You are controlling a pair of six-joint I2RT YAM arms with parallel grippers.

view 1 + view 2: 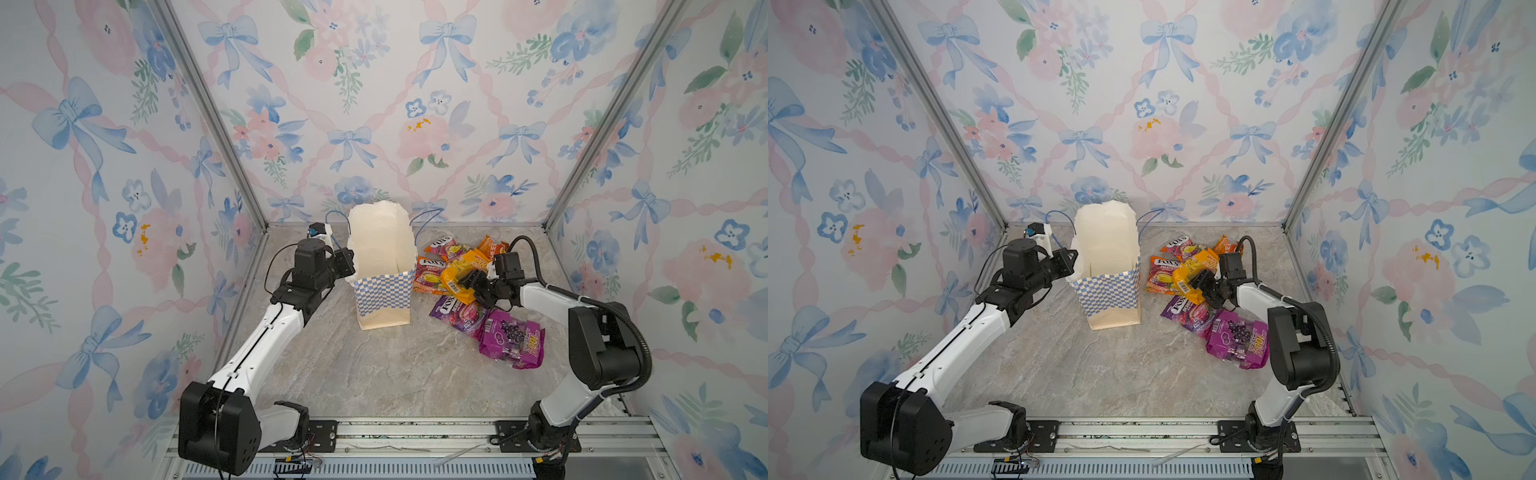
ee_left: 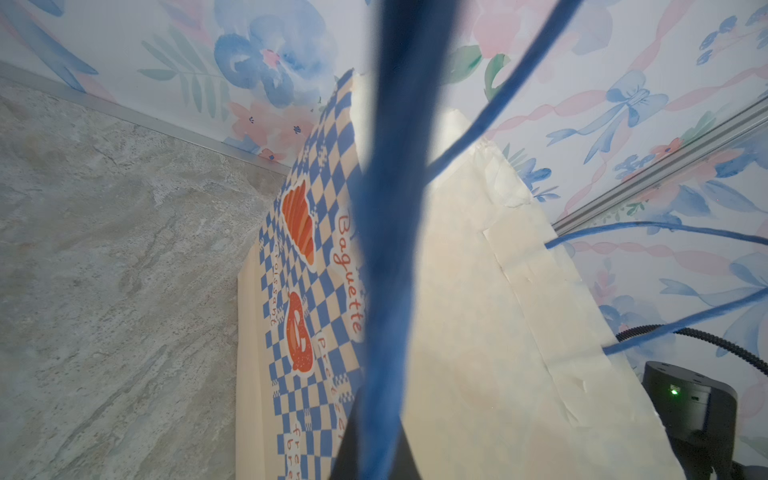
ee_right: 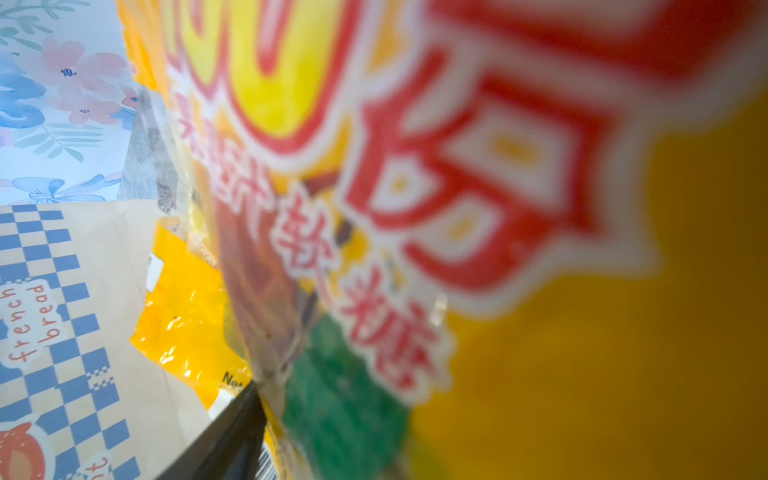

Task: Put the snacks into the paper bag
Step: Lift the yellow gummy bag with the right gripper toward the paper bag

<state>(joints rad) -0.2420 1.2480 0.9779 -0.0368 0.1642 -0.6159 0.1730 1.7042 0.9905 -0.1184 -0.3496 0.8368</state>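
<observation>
Nearest on the table, right of centre, the magenta pack lies flat with its print up. Touching its far left edge, the purple pack also lies flat, its long axis slanting from far left to near right.

Just behind these is the right gripper, its jaws partly spread on either side of the yellow pack. That pack slants across the pile with its barcode up. In the right wrist view it fills most of the picture, blurred. Whether the jaws pinch it I cannot tell.

Level with it, to the left, the bag stands upright on its base, long axis vertical, mouth open upward. Only cream inner walls show inside. The left gripper sits at the bag's left rim, closed on the blue handle. In the left wrist view the handle runs out, blurred, from between the fingers.

All the snacks lie on the table right of the bag. An orange pack is just beside the bag, a pink-topped pack lies behind it, and the chip bag is farthest.
</observation>
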